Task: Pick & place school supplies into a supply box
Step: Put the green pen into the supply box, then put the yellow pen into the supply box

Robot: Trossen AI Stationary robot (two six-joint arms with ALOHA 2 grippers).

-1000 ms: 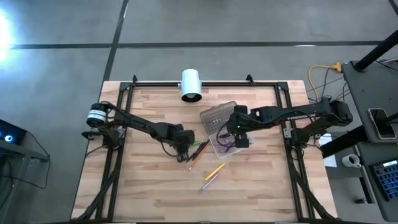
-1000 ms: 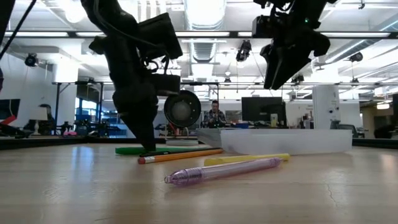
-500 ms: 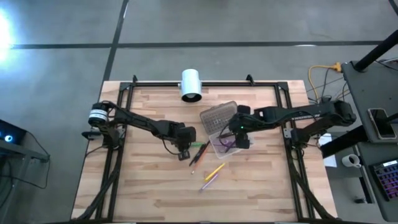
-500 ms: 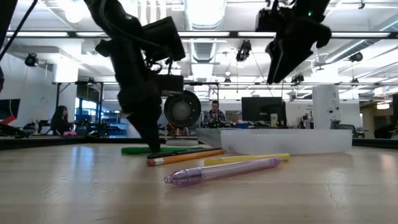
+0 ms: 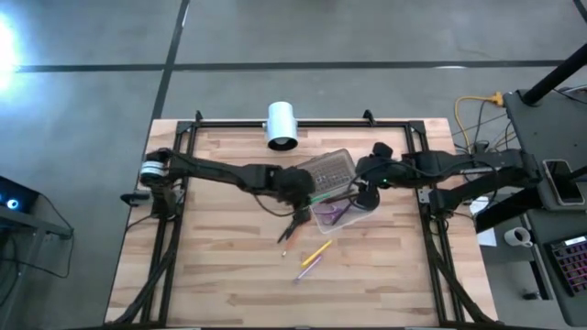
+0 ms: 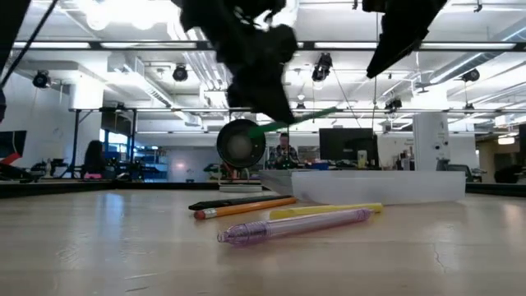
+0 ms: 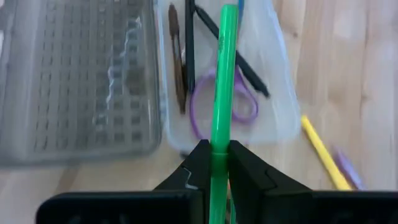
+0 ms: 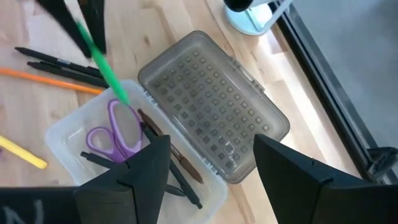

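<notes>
My left gripper [image 7: 217, 149] is shut on a green pen [image 7: 221, 74], which hangs in the air over the left edge of the clear supply box [image 5: 337, 209]. In the box lie purple scissors [image 7: 225, 107], a brown pencil [image 7: 176, 56] and black pens [image 7: 242, 56]. Its ribbed lid [image 5: 326, 170] lies open on the far side. My right gripper [image 8: 211, 158] hovers open above the box's right part. An orange pencil and black pens [image 5: 293, 225], a yellow pencil [image 5: 317, 249] and a purple pen [image 5: 307, 268] lie on the table. My left gripper pinches the green pen's shaft [image 7: 218, 144] between its two fingers. Most of the pen sticks out ahead of the fingertips, over the box. The pen is lifted clear of the table and tilted, its free end [image 6: 329, 113] higher.
A white cylinder [image 5: 282, 125] lies at the table's far edge, behind the lid. Black frame rails [image 5: 174, 183] run along the table's left, right and far sides. Bare wood [image 5: 211, 275] stretches across the near left part of the table.
My left gripper has taken the green pen off the table, lifted it and carried it right toward the box. The pen, flat on the wood before, now hangs tilted in the air. My right gripper has drawn a little right and up, staying open.
</notes>
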